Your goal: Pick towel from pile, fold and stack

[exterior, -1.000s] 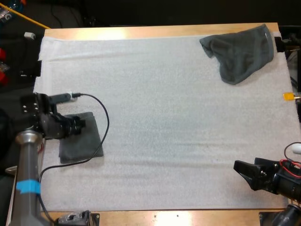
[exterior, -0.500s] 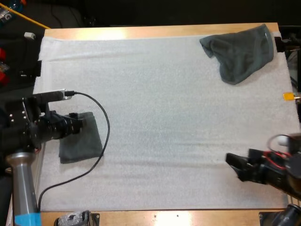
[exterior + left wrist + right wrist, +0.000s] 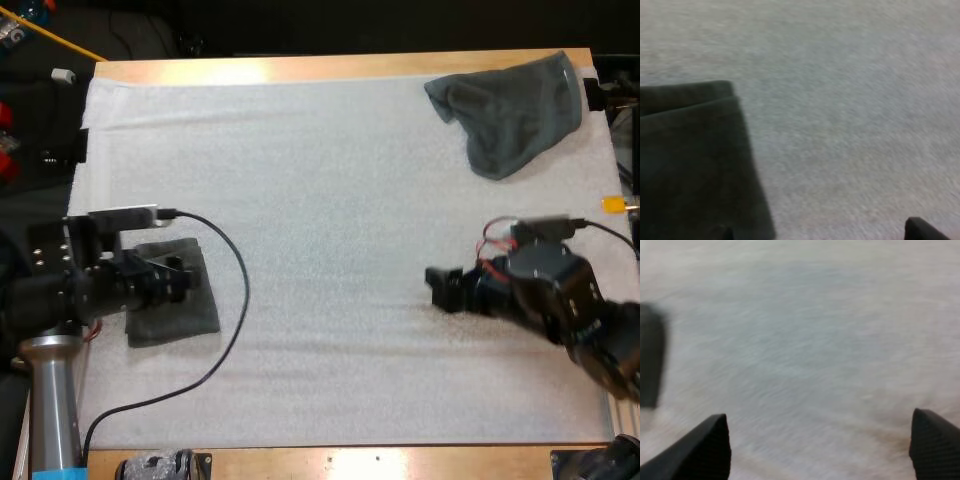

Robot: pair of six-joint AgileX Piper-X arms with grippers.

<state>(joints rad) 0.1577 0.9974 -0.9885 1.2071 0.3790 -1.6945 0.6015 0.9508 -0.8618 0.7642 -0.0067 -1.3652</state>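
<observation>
Wooden table (image 3: 300,68) covered by a white mat (image 3: 330,200), seen from behind the two arms. At the mat's far right corner lies the crumpled towel (image 3: 510,115), a dark grey-green heap well apart from both arms. At the mat's left edge lies the folded towel (image 3: 165,318), flat and roughly square. The left gripper (image 3: 182,280) hangs over the folded towel's far half, pointing toward the mat's middle. From the left wrist camera, two layered edges of the towel are visible at its corner. One fingertip (image 3: 922,231) is over bare mat and the other is over the towel. They are spread wide and grasp nothing. The right gripper (image 3: 438,288) is over bare mat right of centre, pointing left, with the crumpled towel beyond it and to its right. From the right wrist camera its two black fingers (image 3: 700,450) stand far apart, released, with only mat between them. A blurred dark shape (image 3: 650,362) farther off cannot be identified.
</observation>
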